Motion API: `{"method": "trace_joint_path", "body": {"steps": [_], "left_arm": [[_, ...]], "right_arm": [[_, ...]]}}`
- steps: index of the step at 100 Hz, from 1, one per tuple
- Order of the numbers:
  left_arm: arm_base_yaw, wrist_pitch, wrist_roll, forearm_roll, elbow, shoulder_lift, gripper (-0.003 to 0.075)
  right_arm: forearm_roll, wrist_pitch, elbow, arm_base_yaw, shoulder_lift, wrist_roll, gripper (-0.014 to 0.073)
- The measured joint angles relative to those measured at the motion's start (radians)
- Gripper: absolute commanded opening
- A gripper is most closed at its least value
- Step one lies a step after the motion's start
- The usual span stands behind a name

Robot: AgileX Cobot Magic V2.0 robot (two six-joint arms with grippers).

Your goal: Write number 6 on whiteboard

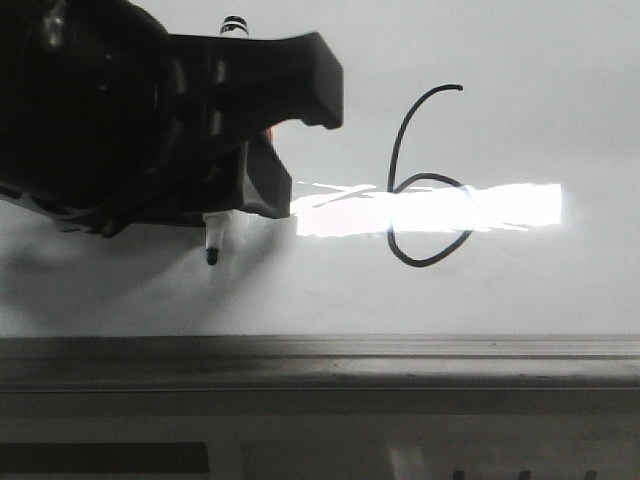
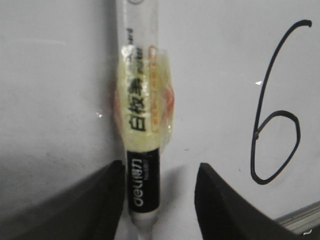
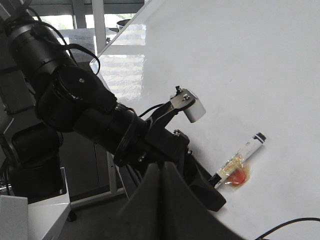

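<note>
left hand open around marker | label "deli" | number 6 on whiteboard; right hand seemingly together

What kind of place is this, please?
Probably a lab or workshop. A whiteboard bears a drawn number 6; the left gripper stands around a marker; the right wrist view shows windows and stands behind.

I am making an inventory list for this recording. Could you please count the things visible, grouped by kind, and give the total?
Whiteboard: 1
Drawn digit, the number 6: 1
Marker, taped around the middle: 1
Left gripper, around the marker: 1
Right gripper, fingers together: 1
Total: 5
</note>
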Motion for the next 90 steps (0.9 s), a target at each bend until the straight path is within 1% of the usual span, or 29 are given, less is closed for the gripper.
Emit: {"method": "trace_joint_path", "body": {"steps": [5, 10, 23, 32, 37, 44, 51, 54, 56, 69, 81, 90], "left_arm": [[0.0, 0.004, 0.0, 0.0, -0.004, 0.0, 0.0476], [0.0, 0.006, 0.0, 0.0, -0.008, 0.0, 0.0505], [-0.007, -0.035, 0.0, 0.0, -0.022, -0.03, 0.0503], [-0.043, -0.087, 0.024, 0.026, -0.02, -0.077, 0.0499], [-0.075, -0.101, 0.069, 0.039, -0.02, -0.117, 0.048], [-0.132, -0.117, 0.138, 0.049, -0.02, -0.18, 0.0426], [-0.191, -0.146, 0.196, 0.052, -0.017, -0.242, 0.0338], [-0.218, -0.159, 0.214, 0.052, -0.013, -0.267, 0.028], [-0.233, -0.169, 0.226, 0.052, -0.008, -0.284, 0.0255], [-0.307, -0.202, 0.259, 0.05, 0.041, -0.392, -0.002], [-0.353, -0.202, 0.263, 0.042, 0.088, -0.478, -0.002], [-0.372, -0.196, 0.265, 0.034, 0.101, -0.527, -0.002]], "right_arm": [[0.0, 0.0, 0.0, 0.0, 0.0, 0.0, -0.0064], [0.0, 0.002, 0.0, 0.0, 0.0, 0.0, -0.0064], [-0.037, 0.049, 0.0, 0.0, -0.006, 0.0, -0.0063], [-0.079, 0.113, 0.0, 0.0, -0.031, 0.0, -0.0062], [-0.099, 0.143, 0.004, 0.0, -0.053, 0.0, -0.0062], [-0.124, 0.17, 0.024, 0.0, -0.098, 0.0, -0.0062], [-0.157, 0.182, 0.049, 0.0, -0.153, 0.0, -0.0062], [-0.171, 0.187, 0.062, 0.0, -0.184, 0.0, -0.0062], [-0.184, 0.189, 0.07, 0.0, -0.196, 0.0, -0.0062], [-0.238, 0.233, 0.117, 0.0, -0.305, 0.006, -0.0063], [-0.231, 0.325, 0.139, 0.0, -0.368, 0.007, -0.0064], [-0.207, 0.352, 0.141, 0.0, -0.385, 0.008, -0.0064]]}}
